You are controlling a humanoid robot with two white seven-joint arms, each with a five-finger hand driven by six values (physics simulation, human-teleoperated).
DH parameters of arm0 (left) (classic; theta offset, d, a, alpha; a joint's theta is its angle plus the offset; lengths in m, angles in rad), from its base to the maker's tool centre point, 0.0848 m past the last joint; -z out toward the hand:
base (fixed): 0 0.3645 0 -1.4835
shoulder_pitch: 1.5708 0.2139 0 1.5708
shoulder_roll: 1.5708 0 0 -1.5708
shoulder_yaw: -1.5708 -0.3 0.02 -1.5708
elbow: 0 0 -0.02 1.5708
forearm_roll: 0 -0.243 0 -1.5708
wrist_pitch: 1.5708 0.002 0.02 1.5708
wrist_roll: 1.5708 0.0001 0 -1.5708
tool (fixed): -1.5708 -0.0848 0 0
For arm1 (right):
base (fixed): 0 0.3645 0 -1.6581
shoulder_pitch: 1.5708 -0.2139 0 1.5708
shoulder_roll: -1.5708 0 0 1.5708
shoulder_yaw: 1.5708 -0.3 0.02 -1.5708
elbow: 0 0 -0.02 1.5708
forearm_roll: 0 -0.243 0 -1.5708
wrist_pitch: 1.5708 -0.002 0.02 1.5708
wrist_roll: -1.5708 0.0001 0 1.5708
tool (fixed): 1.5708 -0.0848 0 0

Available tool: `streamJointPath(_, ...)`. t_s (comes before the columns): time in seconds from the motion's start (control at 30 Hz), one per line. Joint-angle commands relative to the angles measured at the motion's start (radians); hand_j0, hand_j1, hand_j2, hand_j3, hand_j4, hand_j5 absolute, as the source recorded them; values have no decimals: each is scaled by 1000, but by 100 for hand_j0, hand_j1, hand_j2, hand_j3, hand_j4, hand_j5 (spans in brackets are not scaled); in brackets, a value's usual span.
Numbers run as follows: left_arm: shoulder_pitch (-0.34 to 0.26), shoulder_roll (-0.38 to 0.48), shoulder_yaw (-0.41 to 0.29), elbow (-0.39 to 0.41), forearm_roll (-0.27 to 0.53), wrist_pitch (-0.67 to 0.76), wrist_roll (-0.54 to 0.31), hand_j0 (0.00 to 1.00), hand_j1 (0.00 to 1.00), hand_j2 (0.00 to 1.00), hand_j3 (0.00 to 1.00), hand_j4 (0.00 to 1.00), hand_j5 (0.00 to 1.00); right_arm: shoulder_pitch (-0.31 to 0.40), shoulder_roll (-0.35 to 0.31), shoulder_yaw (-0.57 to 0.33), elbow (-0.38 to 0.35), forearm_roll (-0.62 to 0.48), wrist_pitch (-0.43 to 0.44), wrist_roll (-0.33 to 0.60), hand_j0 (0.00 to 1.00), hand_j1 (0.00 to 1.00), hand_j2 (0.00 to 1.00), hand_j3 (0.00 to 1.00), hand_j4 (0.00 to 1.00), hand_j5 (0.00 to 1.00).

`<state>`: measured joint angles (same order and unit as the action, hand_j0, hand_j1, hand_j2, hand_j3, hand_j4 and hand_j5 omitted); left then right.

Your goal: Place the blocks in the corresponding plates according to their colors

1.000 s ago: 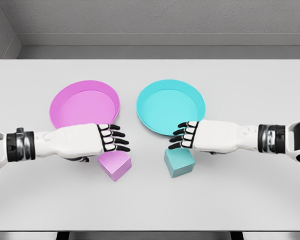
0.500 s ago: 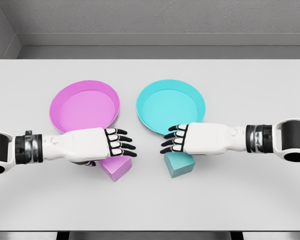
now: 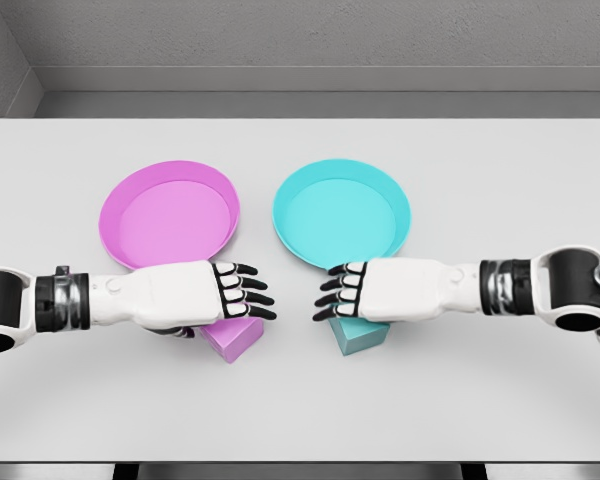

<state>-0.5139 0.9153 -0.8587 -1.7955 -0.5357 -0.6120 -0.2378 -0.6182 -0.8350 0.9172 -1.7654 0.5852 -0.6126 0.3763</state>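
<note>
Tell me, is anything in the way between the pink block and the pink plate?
Nothing visible blocks it. The pink cube block sits on the white table just in front of the round pink plate, partly under the robot's left hand. Only that hand hangs over the short stretch between them.

no text, label, brand, number or sign could be read anywhere in the head view.
</note>
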Motion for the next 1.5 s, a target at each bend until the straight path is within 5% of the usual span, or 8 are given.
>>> streamJointPath(0.0, 0, -1, -2, 1, 6, 1, 0, 100, 100, 100, 100, 100, 100, 0, 1, 8, 0, -2, 2, 0, 100, 100, 100, 100, 100, 100)
streamJointPath(0.63, 0, -21, -16, 10, 2, 1, 0, 100, 100, 100, 100, 100, 100, 8, 1, 15, 0, 12, 2, 27, 99, 99, 99, 99, 99, 99)
streamJointPath(1.07, 0, -27, -23, 19, 2, 1, 0, 100, 100, 100, 100, 100, 100, 0, 4, 12, 0, 10, 2, 38, 68, 68, 68, 68, 68, 68)
streamJointPath(1.47, -2, -36, -31, 27, 0, 1, 0, 100, 100, 100, 100, 100, 100, -11, 10, 8, 0, 10, 2, 36, 54, 54, 54, 54, 54, 54)
